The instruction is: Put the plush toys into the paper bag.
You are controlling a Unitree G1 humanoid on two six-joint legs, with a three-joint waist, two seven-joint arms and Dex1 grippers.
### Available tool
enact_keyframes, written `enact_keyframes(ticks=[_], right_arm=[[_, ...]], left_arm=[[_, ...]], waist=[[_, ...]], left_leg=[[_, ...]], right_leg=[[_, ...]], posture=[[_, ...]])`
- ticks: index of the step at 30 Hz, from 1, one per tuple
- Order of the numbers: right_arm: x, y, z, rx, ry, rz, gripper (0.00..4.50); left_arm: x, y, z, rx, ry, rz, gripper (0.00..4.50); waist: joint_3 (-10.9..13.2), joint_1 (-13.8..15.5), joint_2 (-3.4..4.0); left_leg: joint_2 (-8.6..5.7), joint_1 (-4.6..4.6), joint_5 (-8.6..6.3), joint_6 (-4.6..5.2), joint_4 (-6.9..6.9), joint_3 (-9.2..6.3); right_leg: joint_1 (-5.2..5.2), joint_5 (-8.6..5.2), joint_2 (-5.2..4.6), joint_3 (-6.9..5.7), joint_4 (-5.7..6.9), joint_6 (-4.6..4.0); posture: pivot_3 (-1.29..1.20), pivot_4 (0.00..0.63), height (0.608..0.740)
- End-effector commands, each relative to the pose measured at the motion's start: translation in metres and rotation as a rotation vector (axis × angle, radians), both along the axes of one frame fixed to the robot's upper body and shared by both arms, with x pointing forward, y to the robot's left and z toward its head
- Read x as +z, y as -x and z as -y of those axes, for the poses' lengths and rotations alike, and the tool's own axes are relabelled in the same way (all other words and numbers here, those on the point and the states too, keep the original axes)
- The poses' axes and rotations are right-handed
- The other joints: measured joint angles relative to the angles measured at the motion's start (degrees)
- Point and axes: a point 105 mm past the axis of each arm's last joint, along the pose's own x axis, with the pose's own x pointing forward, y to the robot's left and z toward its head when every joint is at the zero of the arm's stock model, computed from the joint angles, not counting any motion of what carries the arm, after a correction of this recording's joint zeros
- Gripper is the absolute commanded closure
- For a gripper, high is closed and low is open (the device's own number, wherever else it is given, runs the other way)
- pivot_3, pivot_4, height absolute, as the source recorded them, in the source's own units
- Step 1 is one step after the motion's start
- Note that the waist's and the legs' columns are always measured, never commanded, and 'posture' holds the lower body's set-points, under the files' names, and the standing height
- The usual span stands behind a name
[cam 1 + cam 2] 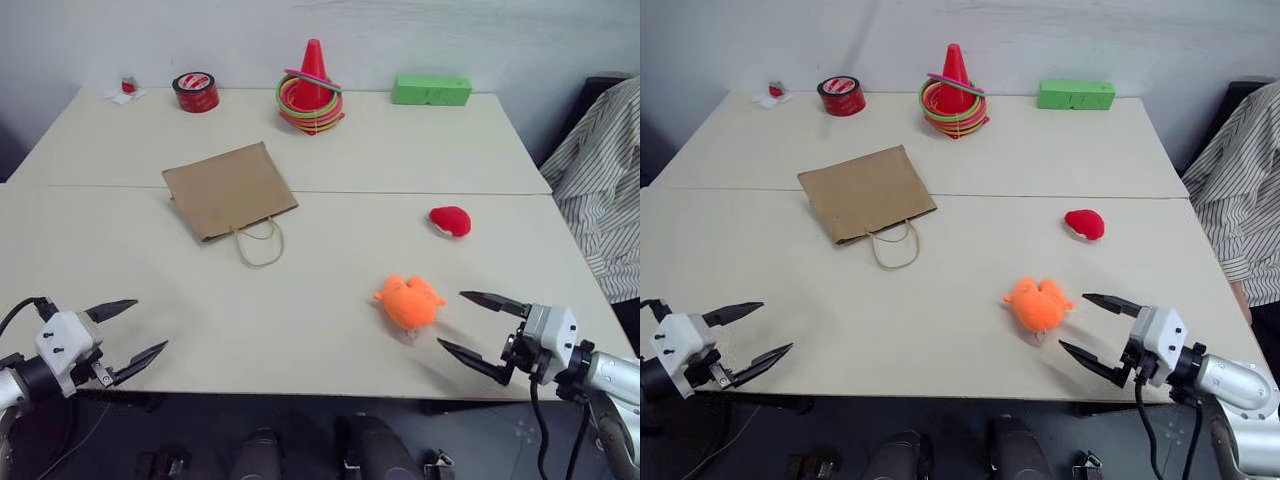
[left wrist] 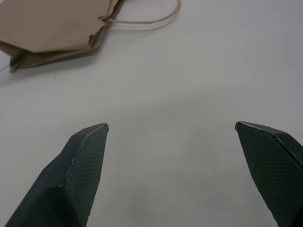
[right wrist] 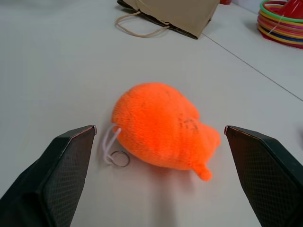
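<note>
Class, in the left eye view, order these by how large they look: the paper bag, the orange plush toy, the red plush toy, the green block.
1. paper bag
2. green block and orange plush toy: alike; the block lies farther from the camera
3. red plush toy

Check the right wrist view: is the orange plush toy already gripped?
No, the orange plush toy lies on the table in front of the right gripper's open fingers, untouched.

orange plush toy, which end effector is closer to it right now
Right. The right end effector sits open just beside the orange plush toy, which lies apart from it, facing its spread fingers. The left end effector, also open, is far across the table near the opposite front corner.
</note>
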Motion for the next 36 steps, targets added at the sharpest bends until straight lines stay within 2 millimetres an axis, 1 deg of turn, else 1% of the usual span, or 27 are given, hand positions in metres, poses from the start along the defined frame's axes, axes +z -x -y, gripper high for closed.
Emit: enact_keyframes(ticks=[1, 2, 5, 6, 8, 9, 10, 13, 14, 15, 18, 19, 21, 22, 24, 25, 28, 29, 30, 31, 33, 34, 36], right_arm=[[0.009, 0.008, 0.002, 0.019, 0.028, 0.021, 0.06], [0.01, 0.008, 0.001, 0.022, 0.023, 0.022, 0.06], [0.025, 0.006, -0.014, 0.03, -0.057, 0.065, 0.06], [0.035, 0.003, -0.022, 0.036, -0.107, 0.09, 0.06], [0.05, -0.001, -0.033, 0.036, -0.199, 0.115, 0.06], [0.059, -0.004, -0.038, 0.028, -0.249, 0.139, 0.06], [0.065, -0.007, -0.041, 0.021, -0.276, 0.152, 0.06], [0.081, -0.014, -0.057, 0.014, -0.357, 0.22, 0.06], [0.083, -0.015, -0.06, 0.013, -0.371, 0.23, 0.06], [0.084, -0.016, -0.062, 0.012, -0.377, 0.234, 0.06], [0.078, -0.019, -0.075, 0.018, -0.376, 0.236, 0.06], [0.076, -0.019, -0.077, 0.02, -0.373, 0.239, 0.06], [0.076, -0.019, -0.08, 0.02, -0.372, 0.242, 0.0], [0.075, -0.019, -0.08, 0.019, -0.37, 0.245, 0.0], [0.075, -0.018, -0.08, 0.018, -0.363, 0.249, 0.0], [0.074, -0.018, -0.079, 0.011, -0.358, 0.253, 0.0], [0.069, -0.018, -0.075, -0.004, -0.341, 0.251, 0.0], [0.066, -0.018, -0.074, -0.004, -0.332, 0.245, 0.0], [0.063, -0.019, -0.074, -0.004, -0.32, 0.239, 0.0], [0.061, -0.019, -0.074, 0.0, -0.306, 0.233, 0.0], [0.058, -0.024, -0.075, -0.005, -0.289, 0.216, 0.0], [0.057, -0.025, -0.08, 0.022, -0.303, 0.176, 0.0], [0.056, -0.025, -0.09, 0.075, -0.316, 0.124, 0.38]], left_arm=[[0.003, 0.002, -0.001, -0.036, -0.036, -0.004, 0.0], [0.004, 0.001, 0.0, -0.042, -0.023, -0.009, 0.0], [0.016, -0.009, 0.01, -0.072, 0.041, -0.037, 0.0], [0.024, -0.017, 0.017, -0.087, 0.067, -0.048, 0.0], [0.04, -0.034, 0.026, -0.101, 0.084, -0.013, 0.0], [0.047, -0.045, 0.033, -0.121, 0.058, 0.014, 0.0], [0.051, -0.052, 0.037, -0.132, 0.036, 0.032, 0.0], [0.067, -0.097, 0.067, -0.194, -0.027, 0.109, 0.0], [0.069, -0.107, 0.075, -0.21, -0.039, 0.122, 0.0], [0.07, -0.112, 0.079, -0.219, -0.045, 0.126, 0.0], [0.058, -0.149, 0.104, -0.254, -0.142, 0.152, 0.0], [0.055, -0.157, 0.111, -0.265, -0.158, 0.156, 0.0], [0.049, -0.165, 0.116, -0.292, -0.204, 0.161, 0.41], [0.046, -0.17, 0.117, -0.298, -0.239, 0.169, 0.63], [0.047, -0.18, 0.12, -0.29, -0.256, 0.196, 1.21], [0.048, -0.182, 0.122, -0.295, -0.256, 0.201, 1.6], [0.045, -0.179, 0.127, -0.358, -0.248, 0.186, 2.52], [0.044, -0.177, 0.127, -0.377, -0.252, 0.174, 2.9], [0.044, -0.176, 0.126, -0.389, -0.255, 0.166, 3.17], [0.047, -0.176, 0.125, -0.39, -0.248, 0.168, 3.49], [0.057, -0.172, 0.128, -0.416, -0.161, 0.153, 4.1], [0.063, -0.169, 0.131, -0.437, -0.122, 0.145, 4.47], [0.072, -0.161, 0.134, -0.484, -0.071, 0.123, 4.5]], waist=[[0.0, 0.0, -0.01], [0.0, 0.0, -0.03], [0.0, 0.0, -0.01], [0.0, 0.0, -0.01], [0.0, 0.1, -0.02], [0.0, 0.1, -0.01], [0.0, 0.2, -0.01], [0.0, 0.5, -0.02], [0.0, 0.5, -0.04], [0.0, 0.4, -0.03], [0.0, 0.2, -0.02], [0.0, 0.1, -0.05], [0.0, 0.0, -0.05], [0.0, -0.1, -0.06], [0.0, -0.1, -0.07], [0.0, -0.1, -0.07], [0.0, 0.2, -0.07], [0.0, 0.2, -0.07], [0.0, 0.1, -0.07], [0.0, 0.1, -0.07], [0.0, 0.1, -0.07], [0.0, 0.1, -0.07], [0.0, 0.0, -0.07]], left_leg=[[0.0, 0.0, 0.0, 0.0, 0.0, 0.02], [0.0, 0.0, 0.0, 0.0, 0.0, 0.02], [0.0, 0.0, 0.0, 0.0, 0.01, 0.02], [0.01, 0.01, 0.0, 0.0, 0.02, 0.0], [0.02, 0.03, 0.02, -0.03, 0.03, -0.02], [0.02, 0.01, 0.05, -0.08, 0.05, -0.03], [0.0, 0.02, 0.05, -0.08, 0.04, -0.03], [-0.03, -0.01, 0.06, -0.13, 0.04, -0.01], [-0.03, -0.1, 0.07, -0.13, 0.08, -0.04], [-0.04, -0.2, 0.08, -0.15, 0.12, -0.01], [-0.01, -0.37, 0.07, -0.14, 0.12, 0.06], [-0.02, -0.45, 0.06, -0.14, 0.19, 0.07], [-0.04, -1.06, 0.1, -0.13, 0.43, 0.17], [-0.04, -1.18, 0.11, -0.15, 0.49, 0.23], [-0.01, -1.21, 0.12, -0.16, 0.52, 0.37], [0.0, -1.22, 0.13, -0.16, 0.55, 0.37], [-0.01, -1.2, 0.14, -0.13, 0.58, 0.37], [-0.01, -1.2, 0.14, -0.13, 0.6, 0.38], [-0.02, -1.2, 0.14, -0.14, 0.61, 0.38], [-0.01, -1.2, 0.14, -0.14, 0.63, 0.4], [-0.01, -1.19, 0.14, -0.14, 0.66, 0.41], [-0.01, -1.19, 0.14, -0.14, 0.68, 0.41], [0.01, -1.2, 0.14, -0.14, 0.72, 0.41]], right_leg=[[0.0, 0.0, -0.01, 0.01, -0.01, 0.0], [0.0, 0.0, -0.01, 0.01, -0.02, 0.0], [0.0, 0.0, -0.02, 0.02, 0.01, 0.0], [0.0, -0.01, -0.01, 0.02, 0.06, -0.01], [-0.01, -0.02, 0.01, 0.01, 0.16, -0.03], [-0.04, -0.02, 0.01, 0.01, 0.19, -0.03], [-0.04, -0.01, 0.0, 0.02, 0.2, -0.03], [-0.06, -0.01, 0.01, 0.01, 0.18, -0.02], [-0.09, 0.0, 0.05, -0.02, 0.17, 0.0], [-0.17, 0.02, 0.1, 0.02, 0.19, 0.03], [-0.32, 0.01, 0.19, 0.08, 0.21, 0.11], [-0.39, -0.01, 0.22, 0.07, 0.19, 0.14], [-1.11, 0.01, 0.24, 0.14, 0.45, 0.19], [-1.27, 0.02, 0.26, 0.2, 0.6, 0.2], [-1.4, 0.02, 0.31, 0.3, 0.6, 0.2], [-1.43, 0.02, 0.31, 0.3, 0.58, 0.2], [-1.42, 0.02, 0.29, 0.3, 0.65, 0.2], [-1.41, 0.02, 0.28, 0.3, 0.66, 0.2], [-1.4, 0.02, 0.28, 0.3, 0.66, 0.2], [-1.4, 0.02, 0.28, 0.31, 0.67, 0.21], [-1.4, 0.02, 0.29, 0.32, 0.71, 0.21], [-1.4, 0.02, 0.29, 0.32, 0.73, 0.21], [-1.41, 0.02, 0.3, 0.32, 0.77, 0.2]], posture=[[0.0, 0.15, 0.74], [0.0, 0.15, 0.74], [0.0, 0.15, 0.74], [0.0, 0.15, 0.74], [0.0, 0.15, 0.74], [0.0, 0.15, 0.74], [0.0, 0.15, 0.74], [0.0, 0.15, 0.74], [0.0, 0.15, 0.74], [0.0, 0.15, 0.74], [0.0, 0.15, 0.74], [0.0, 0.15, 0.74], [0.0, 0.15, 0.74], [0.0, 0.15, 0.74], [0.0, 0.15, 0.74], [0.0, 0.15, 0.74], [0.0, 0.15, 0.74], [0.0, 0.15, 0.74], [0.0, 0.15, 0.74], [0.0, 0.15, 0.74], [0.0, 0.15, 0.74], [0.0, 0.15, 0.74], [0.0, 0.15, 0.74]])
